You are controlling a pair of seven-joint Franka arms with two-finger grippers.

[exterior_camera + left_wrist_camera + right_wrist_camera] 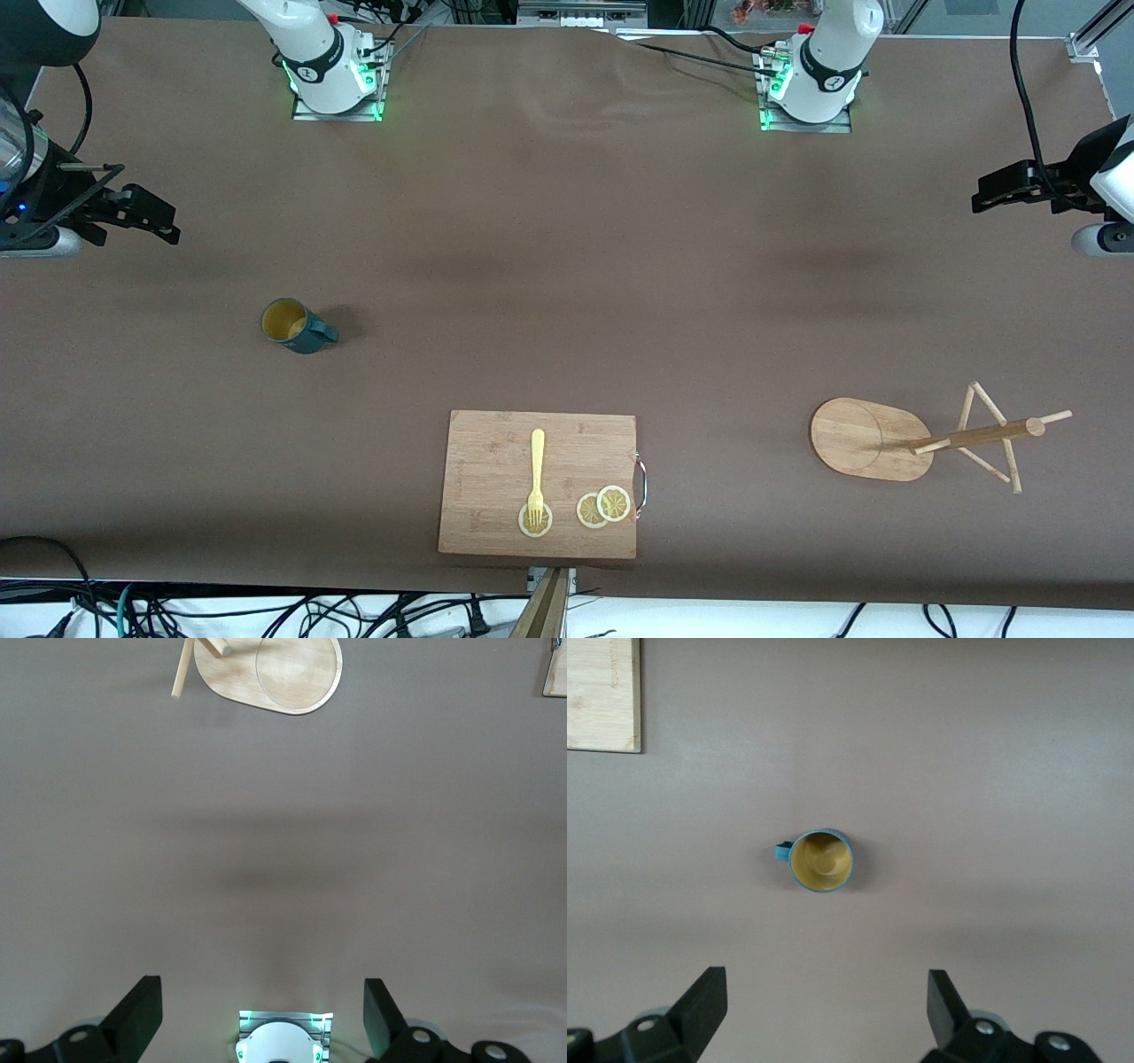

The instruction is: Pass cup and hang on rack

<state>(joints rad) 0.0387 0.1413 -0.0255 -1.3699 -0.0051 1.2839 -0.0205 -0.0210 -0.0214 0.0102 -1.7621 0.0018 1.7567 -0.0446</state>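
The dark teal cup [297, 325] with a yellow inside stands upright on the brown table toward the right arm's end, its handle pointing toward the table's middle. It also shows in the right wrist view [822, 860]. The bamboo rack [870, 439] stands on its oval base toward the left arm's end, with thin pegs on its post [974, 434]. Its base shows in the left wrist view [275, 673]. My right gripper [151, 214] [824, 1005] is open and empty, raised over the table's right-arm end. My left gripper [997, 190] [263, 1010] is open and empty, raised over the left-arm end.
A rectangular wooden cutting board [539, 483] lies near the front edge between cup and rack, nearer the camera than the cup. On it are a yellow fork [536, 478] and lemon slices [604, 507]. The arm bases [332, 66] [811, 80] stand along the table's back edge.
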